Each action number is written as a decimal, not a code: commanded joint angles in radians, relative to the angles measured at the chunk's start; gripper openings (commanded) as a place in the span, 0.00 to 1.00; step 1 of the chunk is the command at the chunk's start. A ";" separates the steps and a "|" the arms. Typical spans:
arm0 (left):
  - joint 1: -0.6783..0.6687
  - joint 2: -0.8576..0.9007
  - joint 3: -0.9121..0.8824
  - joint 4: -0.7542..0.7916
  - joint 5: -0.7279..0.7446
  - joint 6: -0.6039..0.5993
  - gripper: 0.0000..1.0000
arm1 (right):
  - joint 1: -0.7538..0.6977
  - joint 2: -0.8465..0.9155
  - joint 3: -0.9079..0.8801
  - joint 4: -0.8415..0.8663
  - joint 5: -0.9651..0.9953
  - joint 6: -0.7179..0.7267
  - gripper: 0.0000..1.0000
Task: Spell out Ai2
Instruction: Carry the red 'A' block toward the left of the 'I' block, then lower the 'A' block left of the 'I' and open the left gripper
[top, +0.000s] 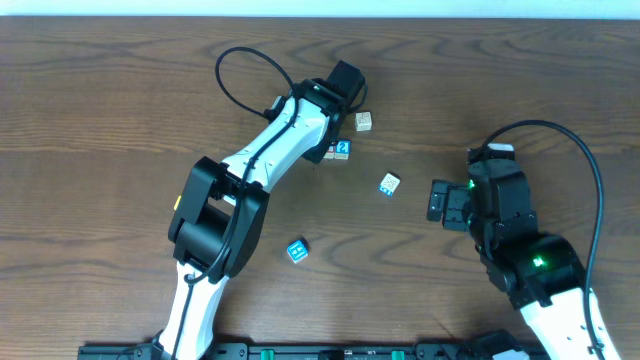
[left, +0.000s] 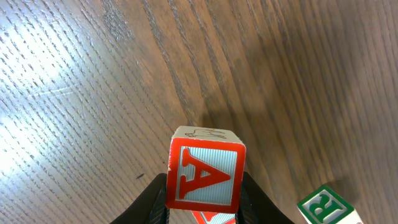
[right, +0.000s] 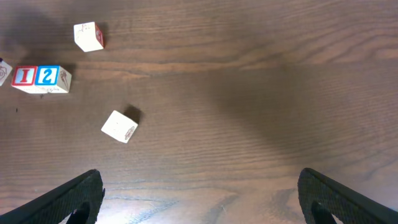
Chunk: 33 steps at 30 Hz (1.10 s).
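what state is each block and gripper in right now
left gripper: shut on A block
A block: held between the fingers
right gripper: open, empty
I block: resting on table, touching 2 block
2 block: resting, digit face up
cyan block: loose, apart from the others
green R block: loose on table

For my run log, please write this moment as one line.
left gripper: shut on A cube | right gripper: open | I cube, 2 cube: touching
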 joint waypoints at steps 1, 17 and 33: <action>0.003 0.009 0.010 -0.015 -0.031 -0.027 0.06 | -0.010 -0.002 0.000 0.002 0.013 -0.011 0.99; 0.008 0.009 0.008 -0.036 -0.051 -0.031 0.27 | -0.010 -0.002 0.000 0.002 0.013 -0.011 0.99; 0.008 0.009 0.008 -0.036 -0.051 -0.030 0.45 | -0.010 -0.002 0.000 0.002 0.013 -0.011 0.99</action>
